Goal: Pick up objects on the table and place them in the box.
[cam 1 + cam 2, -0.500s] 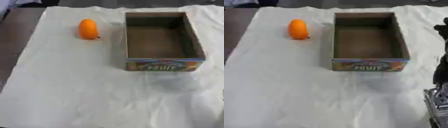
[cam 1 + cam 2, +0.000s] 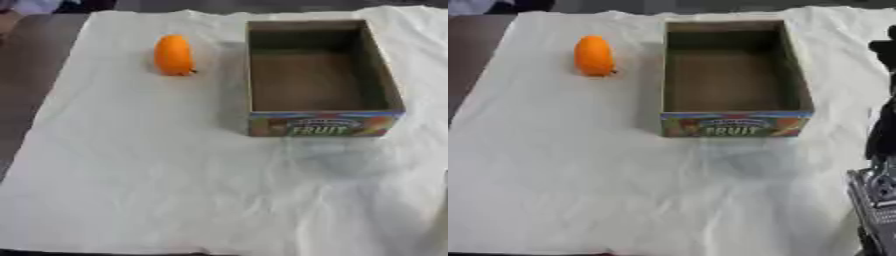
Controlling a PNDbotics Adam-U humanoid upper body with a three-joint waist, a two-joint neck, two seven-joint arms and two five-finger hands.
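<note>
A smooth orange oval fruit [image 2: 173, 55] lies on the wrinkled white cloth [image 2: 175, 175] which covers the dark table [image 2: 26, 75]. It is to the left of the open rectangular cardboard box [image 2: 322, 75] and apart from it. The box has plain brown inner walls, nothing inside it, and a colourful printed front with the word FRUIT. Only the right eye view shows the robot's right arm [image 2: 878, 165], black and silver, along the right edge; whether the right hand is open or closed I cannot tell. The left hand appears in neither view.
</note>
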